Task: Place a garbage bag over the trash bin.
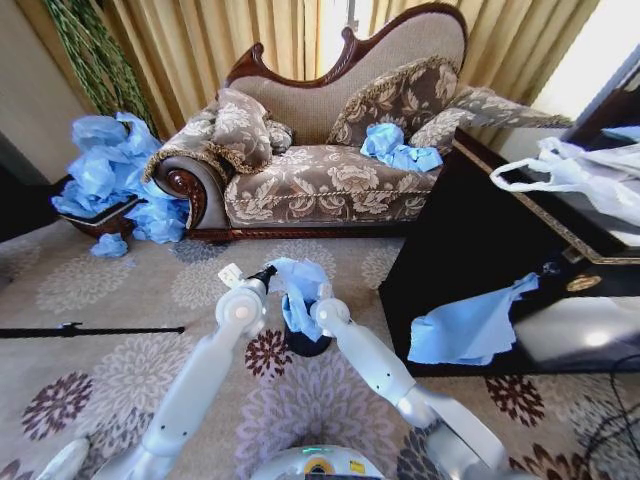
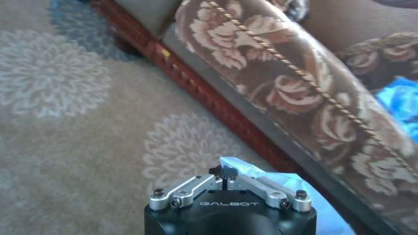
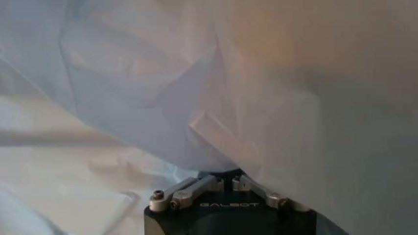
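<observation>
One trash bin (image 1: 308, 343) stands on the flowered carpet (image 1: 110, 380) just in front of the robot, between its two arms, a small black cylinder mostly covered by one garbage bag (image 1: 298, 290) of light blue film that rises crumpled above its rim and hangs down its front. The left gripper (image 1: 266, 274) is at the upper left edge of that bag; in the left wrist view its two fingers (image 2: 230, 171) are pressed together with a fold of blue film (image 2: 243, 167) pinched at their tips. The right gripper (image 3: 226, 182) is at the bag's right side, close to the bin, and its wrist camera looks into pale film (image 3: 196, 98) draped right over it; the fingers appear drawn together on the plastic, though the film hides the tips and I cannot be sure. The word "GALBOT" can be read on the body of each gripper in the wrist views, two markings in all. Elsewhere lie other loose blue bags: one heap (image 1: 115, 175) piled at the left end of the sofa (image 1: 330, 150), one bundle (image 1: 398, 148) on the sofa seat, and one sheet (image 1: 470, 325) hanging against the front of the dark cabinet (image 1: 480, 250) on the right. On top of that cabinet rests one white plastic bag (image 1: 575, 175) with loop handles. A thin black rod (image 1: 90, 330) lies on the carpet to the left.
</observation>
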{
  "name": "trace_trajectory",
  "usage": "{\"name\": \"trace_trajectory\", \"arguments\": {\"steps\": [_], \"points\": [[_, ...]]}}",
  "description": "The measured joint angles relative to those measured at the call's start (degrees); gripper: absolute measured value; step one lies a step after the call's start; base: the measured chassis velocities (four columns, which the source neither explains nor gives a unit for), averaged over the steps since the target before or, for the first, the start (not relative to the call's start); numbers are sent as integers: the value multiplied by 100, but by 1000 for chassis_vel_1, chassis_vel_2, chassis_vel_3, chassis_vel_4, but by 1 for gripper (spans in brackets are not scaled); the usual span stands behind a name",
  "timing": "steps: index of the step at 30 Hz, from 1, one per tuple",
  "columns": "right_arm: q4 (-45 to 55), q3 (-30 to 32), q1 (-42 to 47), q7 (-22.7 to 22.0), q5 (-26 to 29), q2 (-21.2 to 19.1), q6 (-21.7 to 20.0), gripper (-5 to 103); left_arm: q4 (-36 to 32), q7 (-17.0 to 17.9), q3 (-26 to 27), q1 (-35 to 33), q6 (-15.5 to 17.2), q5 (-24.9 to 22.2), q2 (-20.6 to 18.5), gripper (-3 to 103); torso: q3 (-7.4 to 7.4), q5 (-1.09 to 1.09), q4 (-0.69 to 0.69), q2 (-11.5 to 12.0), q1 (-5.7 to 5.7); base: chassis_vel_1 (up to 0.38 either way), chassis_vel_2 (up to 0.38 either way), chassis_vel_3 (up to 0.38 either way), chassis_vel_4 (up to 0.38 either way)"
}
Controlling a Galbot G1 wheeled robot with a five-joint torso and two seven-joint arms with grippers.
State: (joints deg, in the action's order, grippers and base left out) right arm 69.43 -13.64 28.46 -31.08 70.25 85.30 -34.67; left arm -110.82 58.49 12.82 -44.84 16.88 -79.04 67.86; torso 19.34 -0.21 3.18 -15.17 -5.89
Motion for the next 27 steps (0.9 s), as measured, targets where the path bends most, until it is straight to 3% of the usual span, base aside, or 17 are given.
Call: {"name": "trace_trajectory", "arguments": {"steps": [11,20,27], "points": [[-397,-242,-454,-13,134,158,-120,0,-150,369,322,117,-67,-63,-88,0,0,0,-1,0,0,0,0,0,0],[-1589,-163,-691,311,-273,641,-158,0,-20,366,446,-88,-71,-31,-29,0,0,0,-2,0,0,0,0,0,0],[-2146,-47,-758,462,-431,697,-202,0,282,389,480,-114,-89,66,47,0,0,1,0,0,0,0,0,0,0]]}}
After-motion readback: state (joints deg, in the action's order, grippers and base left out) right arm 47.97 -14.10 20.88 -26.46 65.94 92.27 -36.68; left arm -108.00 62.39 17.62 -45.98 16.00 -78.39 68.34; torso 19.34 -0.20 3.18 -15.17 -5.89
